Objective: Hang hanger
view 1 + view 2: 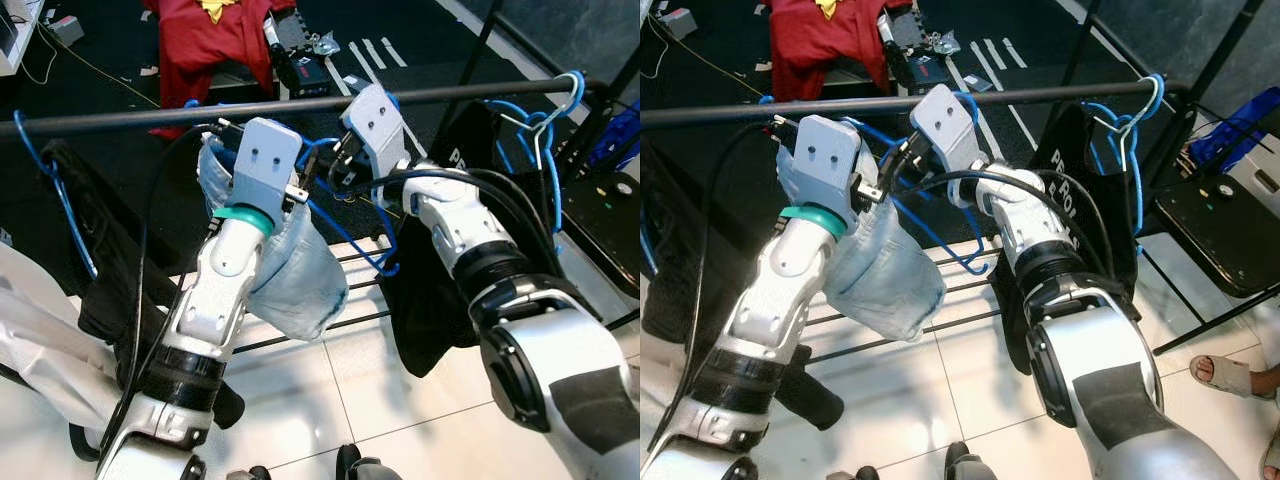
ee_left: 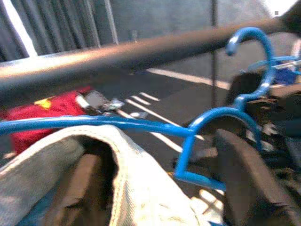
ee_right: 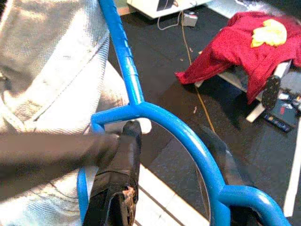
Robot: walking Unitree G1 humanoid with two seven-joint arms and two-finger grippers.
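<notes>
Blue hanger (image 1: 352,238) (denim (image 1: 290,275) on it) between both tools, left (image 1: 296,190); right (image 1: 338,160); under rail (image 1: 150,113).

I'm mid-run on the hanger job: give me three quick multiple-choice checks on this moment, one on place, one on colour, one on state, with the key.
1. Where is the hanger with the pale denim garment?
A. On the floor
B. Up at the rail, between both grippers
C. On the red cloth

2. What colour is that hanger?
A. Blue
B. White
C. Black

3. Is its hook over the rail?
A. Yes, hanging free
B. Not yet, beside the rail
C. It has no hook

Key: 1 B, the left gripper and right gripper meet at it just under the rail. 2 A, blue wire shows in both wrist views. 3 B, the left wrist view shows the hook next to the bar, not around it.
</notes>
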